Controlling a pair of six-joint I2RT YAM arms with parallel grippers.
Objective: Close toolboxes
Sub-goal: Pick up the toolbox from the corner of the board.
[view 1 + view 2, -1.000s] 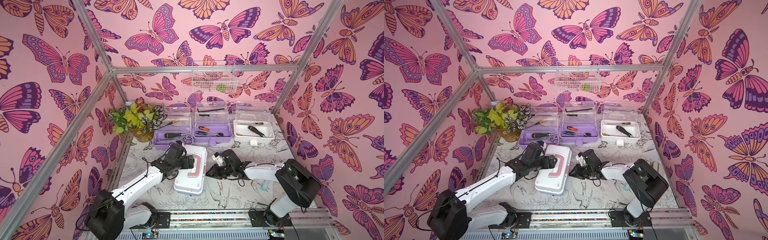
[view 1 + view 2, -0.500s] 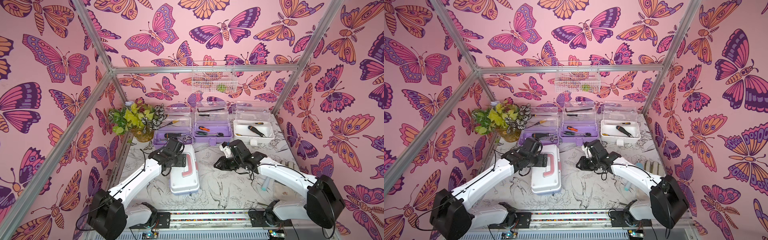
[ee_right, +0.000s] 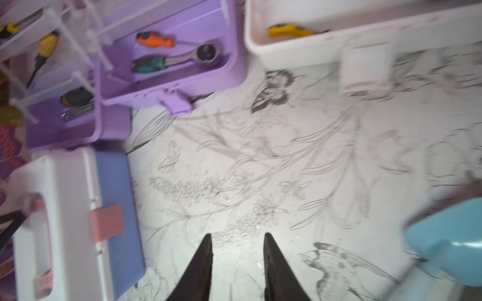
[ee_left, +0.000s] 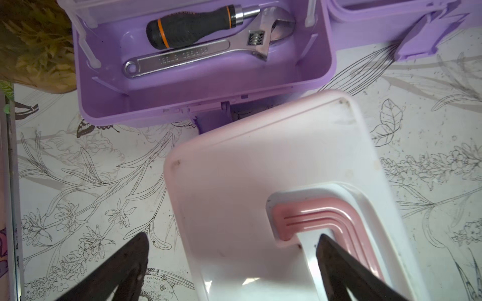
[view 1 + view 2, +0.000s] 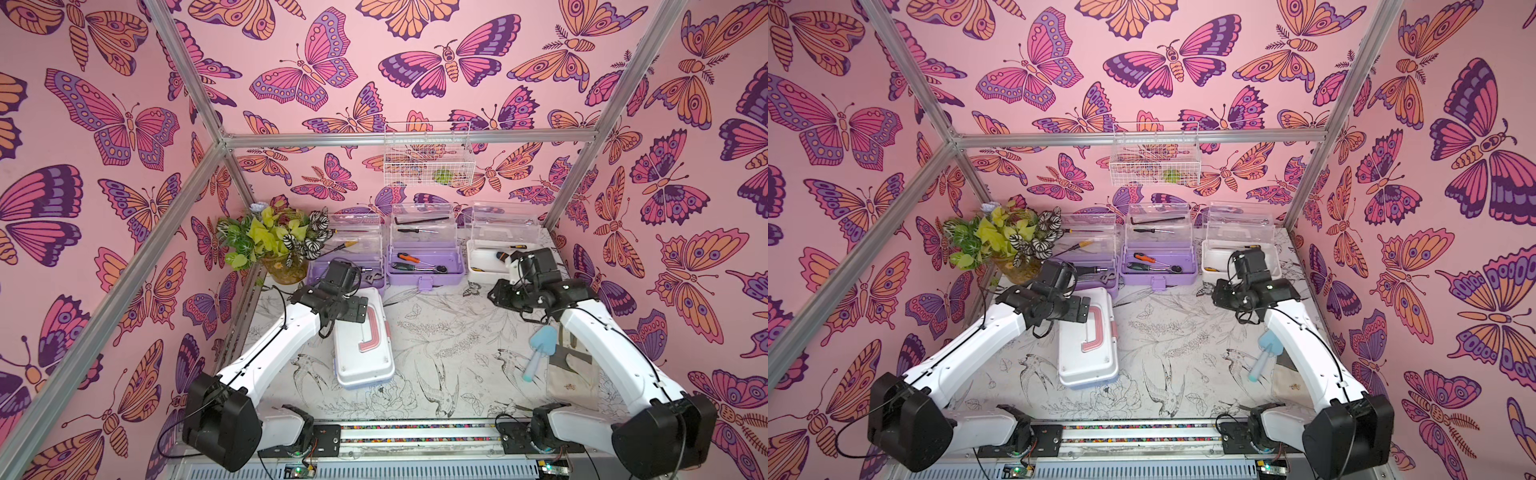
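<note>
Sketch-printed tabletop (image 5: 449,332) — four toolboxes (image 5: 424,270), potted plant (image 5: 274,245), blue brush (image 5: 540,349), cloth (image 5: 575,374)

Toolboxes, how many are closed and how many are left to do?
Done: the blue box lies shut, with its pink latch down. In hand: nothing is held. The left end effector hovers open over its lid edge, and the right end effector is open and empty near the white box. Left: the lilac box by the plant, the middle lilac box and the white box, all with lids standing up.
</note>
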